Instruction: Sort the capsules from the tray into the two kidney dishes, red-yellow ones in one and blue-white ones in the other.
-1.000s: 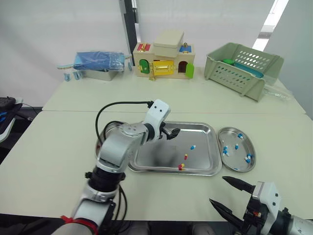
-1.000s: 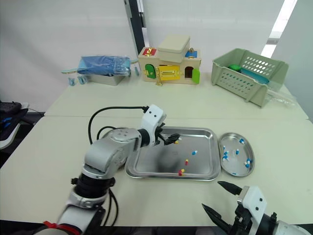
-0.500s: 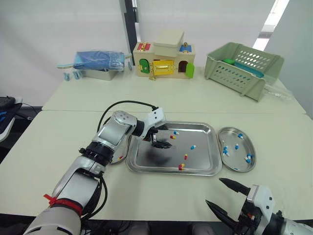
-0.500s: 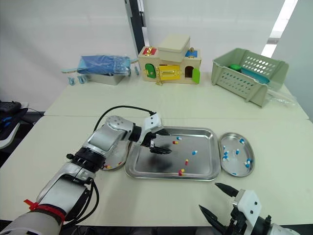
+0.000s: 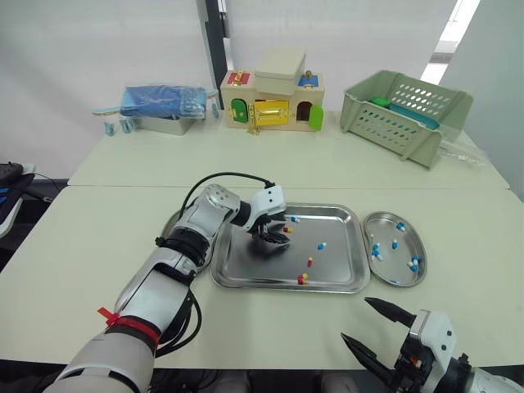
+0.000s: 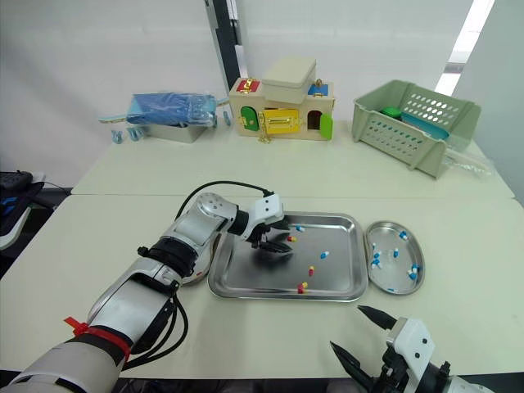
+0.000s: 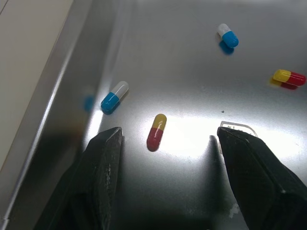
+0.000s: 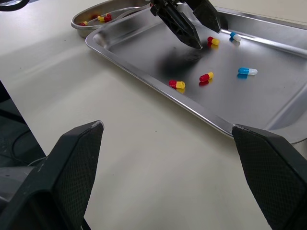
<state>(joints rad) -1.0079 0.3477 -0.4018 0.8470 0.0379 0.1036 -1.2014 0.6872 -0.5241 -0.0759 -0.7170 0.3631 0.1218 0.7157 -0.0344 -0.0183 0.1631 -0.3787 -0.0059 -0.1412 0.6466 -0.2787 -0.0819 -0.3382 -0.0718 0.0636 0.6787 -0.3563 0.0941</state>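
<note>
Since the red-yellow capsule [image 7: 156,131] lies flat on the tray [image 5: 246,270] floor, in its far half & a bit left of middle, it's the likely next pick: the left gripper [image 5: 273,238] hangs over it w/ fingers spread moderately, one tip on each side of the capsule, nothing held. Tips look v. close to the steel, but whether they touch it can't be told from these views. A blue-white capsule [image 7: 114,96] sits just beside, nearer the tray's far edge, w/ another blue-white one [image 7: 227,36] & a 2nd red-yellow one [image 7: 289,77] further off. Handling, as a judgement: capsule is v. light, smooth & rounded, on slick metal, so it'll prob. roll or skid if a tip nudges it first. The thin shell could dent under hard squeeze. Best hold is across the belly at the colour seam, fingers closing on the short axis, which is roughly how they're lined up now; close gently & evenly. The left kidney dish [image 8: 79,21], at the tray's left edge, has red-yellow ones in it; the right kidney dish [image 5: 393,272], at the tray's right edge, has blue-white. The right gripper [image 5: 354,318] hangs low by the table [image 5: 98,246] front edge near its right corner, fingers wide apart & empty.
</note>
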